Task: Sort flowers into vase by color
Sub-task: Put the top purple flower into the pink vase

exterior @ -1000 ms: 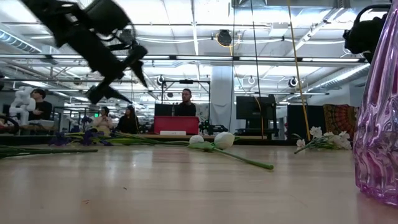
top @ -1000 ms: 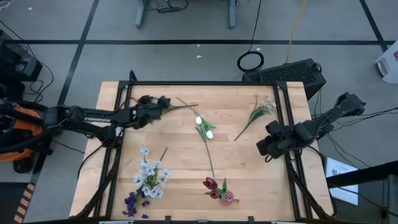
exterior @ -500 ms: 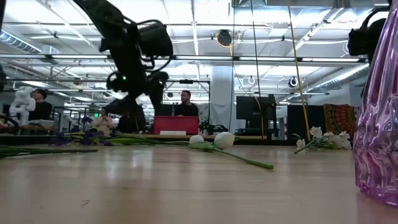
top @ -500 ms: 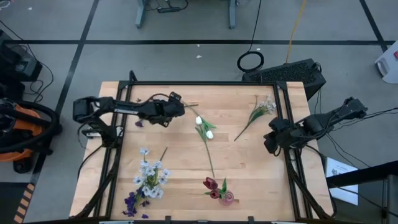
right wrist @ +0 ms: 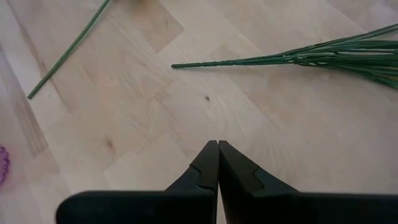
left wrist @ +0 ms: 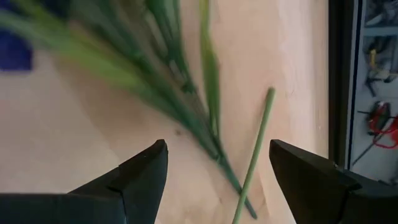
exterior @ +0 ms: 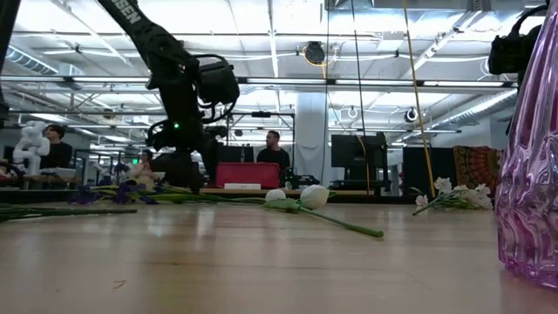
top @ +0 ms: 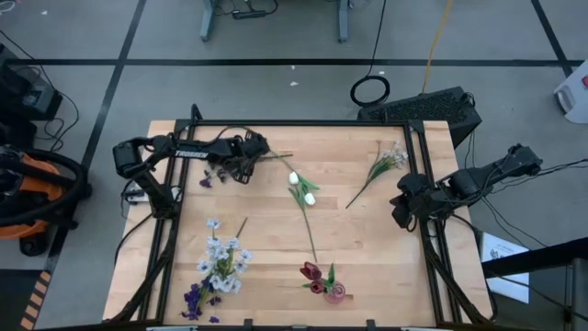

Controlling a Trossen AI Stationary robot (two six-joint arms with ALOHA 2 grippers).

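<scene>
The left claw [top: 246, 164] hangs low over the far left part of the pale wooden tabletop [top: 367, 248], its two dark fingers [left wrist: 140, 177] spread wide with nothing held between them. Beneath it lies a purple sprig with a long leafy green stem [top: 276, 156], the purple head [top: 206, 180] just to the claw's left; in the left wrist view the leafy stem [left wrist: 186, 106] and a bare thin green stalk [left wrist: 255, 152] lie on the wood between the open fingers, untouched.

The right claw [top: 401, 213] waits at the right edge of the tabletop, its fingers pressed together and empty in the right wrist view [right wrist: 217, 167].

A pair of white tulips, each on its own long green stem [top: 303, 188], lies near the middle. A white blossom cluster with thin green stems [top: 390, 158] lies at the far right, near the right claw. A bunch of white and pale-blue blossoms [top: 220, 257] lies at the near left, with a small purple sprig [top: 195, 299] just beside it toward the near edge. Two dark red tulips [top: 314, 276] stand in a ribbed pink-purple glass vase [top: 334, 294] at the near edge, close to the low camera [exterior: 532, 174]
</scene>
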